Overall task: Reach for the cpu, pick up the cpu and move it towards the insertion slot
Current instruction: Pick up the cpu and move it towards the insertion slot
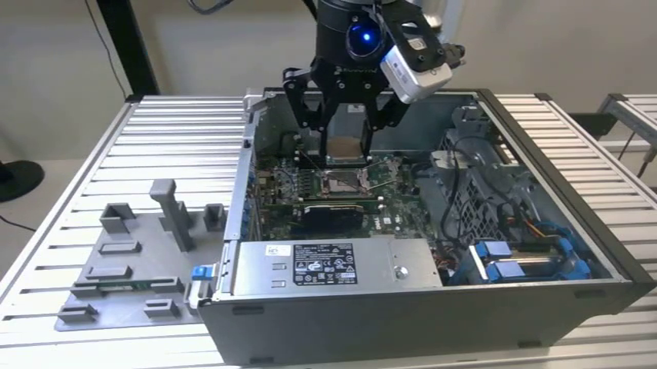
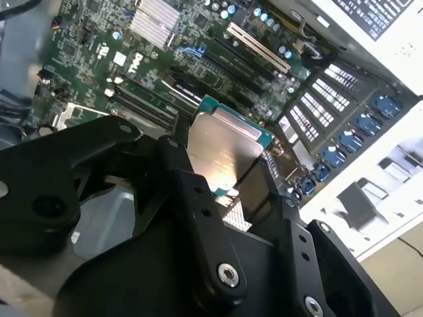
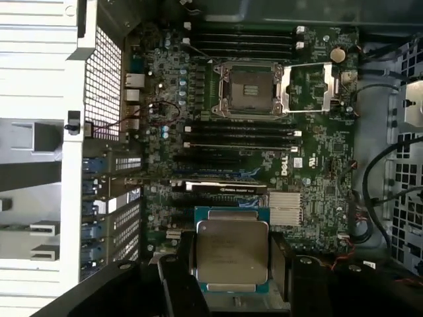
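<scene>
The cpu [image 3: 232, 256] is off its rest and in the air, pinched by its two side edges between the fingers [image 3: 276, 254] of the gripper [image 1: 346, 147], its silvery top showing in both wrist views [image 2: 221, 146]. In the exterior view it hangs inside the open computer case [image 1: 575, 231], above the green circuit board [image 3: 317, 172] and to the near side of the insertion slot [image 1: 342, 181]. The slot's metal frame is flipped open beside it and its centre lies bare [image 3: 250, 88]. So the reaching and the pick-up look done, and the carry is well along: the chip is near the slot but apart from it, not yet lowered. The grey fixture blocks [image 1: 134, 254] sit outside the case on the exterior view's left.
</scene>
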{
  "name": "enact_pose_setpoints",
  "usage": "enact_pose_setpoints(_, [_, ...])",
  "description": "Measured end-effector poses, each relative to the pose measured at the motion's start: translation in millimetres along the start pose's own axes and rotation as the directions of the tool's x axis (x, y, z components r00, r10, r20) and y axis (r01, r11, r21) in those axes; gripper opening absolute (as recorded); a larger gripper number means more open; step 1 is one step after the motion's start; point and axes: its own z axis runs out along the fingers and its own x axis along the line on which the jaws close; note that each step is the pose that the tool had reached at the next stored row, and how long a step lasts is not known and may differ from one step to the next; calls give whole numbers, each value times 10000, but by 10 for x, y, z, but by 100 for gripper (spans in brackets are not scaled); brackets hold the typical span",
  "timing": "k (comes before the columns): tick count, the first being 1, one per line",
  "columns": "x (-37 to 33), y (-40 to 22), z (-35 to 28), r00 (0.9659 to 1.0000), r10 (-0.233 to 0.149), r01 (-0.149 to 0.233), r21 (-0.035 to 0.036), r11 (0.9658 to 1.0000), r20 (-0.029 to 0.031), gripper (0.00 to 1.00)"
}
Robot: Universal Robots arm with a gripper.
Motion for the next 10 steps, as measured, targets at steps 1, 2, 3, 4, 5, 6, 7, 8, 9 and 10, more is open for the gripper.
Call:
enact_pose_setpoints(1, [-1,0,0,10000,0,0,1,10000,-1,0])
enact_pose_setpoints(2, [-1,0,-1,10000,2,-2,3,10000,-1,0])
enact_pose_setpoints(3, [-1,0,-1,10000,2,-2,4,10000,-1,0])
enact_pose_setpoints(4, [-2,1,0,10000,2,-2,3,10000,-1,0])
enact_pose_setpoints(5, [-2,1,0,10000,1,-1,3,10000,-1,0])
enact_pose_setpoints(6, [-6,3,0,10000,1,-1,3,10000,-1,0])
enact_pose_setpoints(7, [-17,6,0,10000,-2,2,4,10000,-1,0])
enact_pose_setpoints(8, [-29,10,0,10000,0,0,4,10000,-1,0])
enact_pose_setpoints(9, [-43,16,0,10000,1,-1,4,10000,0,0])
enact_pose_setpoints(10, [-61,27,0,10000,1,-1,4,10000,-1,0])
